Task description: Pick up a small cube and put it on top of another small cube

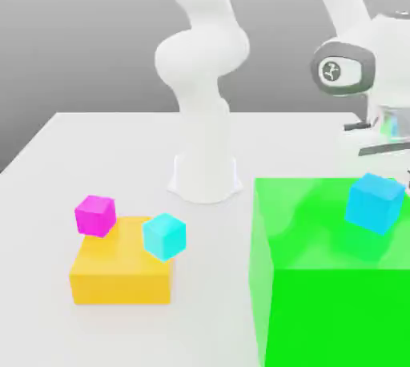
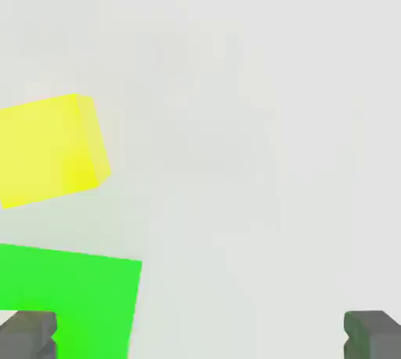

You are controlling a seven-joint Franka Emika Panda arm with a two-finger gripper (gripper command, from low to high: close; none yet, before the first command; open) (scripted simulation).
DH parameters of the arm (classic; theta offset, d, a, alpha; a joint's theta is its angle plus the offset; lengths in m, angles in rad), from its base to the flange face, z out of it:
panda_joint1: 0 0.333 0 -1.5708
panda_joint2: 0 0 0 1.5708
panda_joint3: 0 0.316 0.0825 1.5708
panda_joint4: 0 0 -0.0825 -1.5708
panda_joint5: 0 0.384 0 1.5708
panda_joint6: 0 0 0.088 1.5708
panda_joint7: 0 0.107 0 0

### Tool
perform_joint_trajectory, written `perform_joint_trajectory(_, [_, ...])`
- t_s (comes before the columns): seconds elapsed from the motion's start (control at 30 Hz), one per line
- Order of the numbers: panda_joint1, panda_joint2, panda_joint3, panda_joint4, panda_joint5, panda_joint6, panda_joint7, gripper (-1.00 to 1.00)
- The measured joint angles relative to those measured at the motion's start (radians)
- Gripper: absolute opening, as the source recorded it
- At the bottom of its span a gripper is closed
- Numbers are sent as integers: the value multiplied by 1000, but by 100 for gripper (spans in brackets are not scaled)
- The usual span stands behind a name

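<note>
Nearest in the exterior view, a big green block carries 1 blue cube on its top. To the exterior view's left, an orange block sits on the white counter, with a cyan cube and a magenta cube at its top edges. In the hand view, the pincer is spread wide, holding nothing, beside a yellow cube.

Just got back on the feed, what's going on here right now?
The Panda's gripper is open and holds nothing, its fingertips wide apart in the hand view. No cube has been stacked yet. A blue cube sits on the big green block. A magenta cube and a cyan cube rest on the orange block. A yellow block lies on the table.
</note>
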Motion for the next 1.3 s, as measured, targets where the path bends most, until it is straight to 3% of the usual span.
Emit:
perform_joint_trajectory(0.17, [-20,59,-16,-82,-4,91,-171,0])
perform_joint_trajectory(0.4, [-100,300,91,-50,94,292,-263,0])
perform_joint_trajectory(0.43, [-109,319,100,-46,96,308,-266,-100])
perform_joint_trajectory(0.67, [-108,316,100,-47,100,305,-269,-100])
perform_joint_trajectory(0.93, [-74,63,30,-89,0,86,-181,-100])
perform_joint_trajectory(1.03, [-79,39,47,-73,35,55,-69,-100])
perform_joint_trajectory(1.3, [-74,-48,131,53,-72,-107,337,-100])
